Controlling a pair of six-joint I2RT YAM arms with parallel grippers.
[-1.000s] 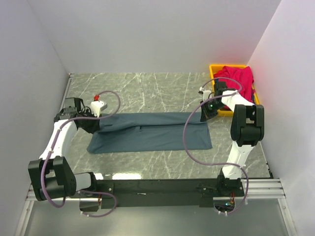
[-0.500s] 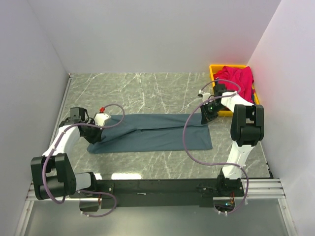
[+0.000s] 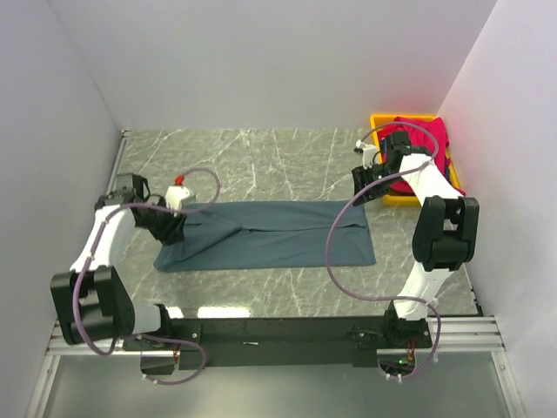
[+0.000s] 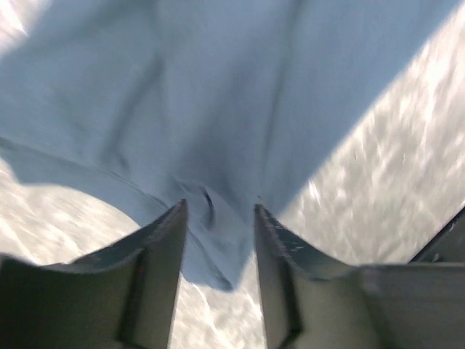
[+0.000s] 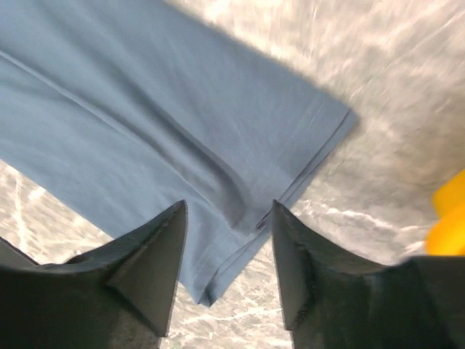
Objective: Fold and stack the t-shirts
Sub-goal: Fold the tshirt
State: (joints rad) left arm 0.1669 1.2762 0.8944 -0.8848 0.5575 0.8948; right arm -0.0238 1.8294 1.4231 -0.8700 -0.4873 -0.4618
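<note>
The dark blue-grey t-shirt (image 3: 270, 235) lies folded into a long strip across the middle of the table. My left gripper (image 3: 171, 228) hangs over its left end. In the left wrist view this gripper (image 4: 218, 207) is open, and the shirt's edge (image 4: 218, 109) lies loose below the gap. My right gripper (image 3: 364, 193) hovers just off the strip's far right corner. It (image 5: 229, 207) is open too, above the hemmed corner (image 5: 218, 145), holding nothing. The red t-shirt (image 3: 439, 139) is bunched in the yellow bin, partly hidden by the right arm.
The yellow bin (image 3: 383, 119) stands at the back right corner against the right wall; a piece of it (image 5: 450, 218) shows in the right wrist view. White walls close the table on three sides. Marble tabletop (image 3: 261, 157) lies beyond the shirt.
Both grippers have opened and let go of the blue-grey shirt's ends. The right gripper has drawn up and back toward the bin. The left gripper stays over the shirt's left end.
</note>
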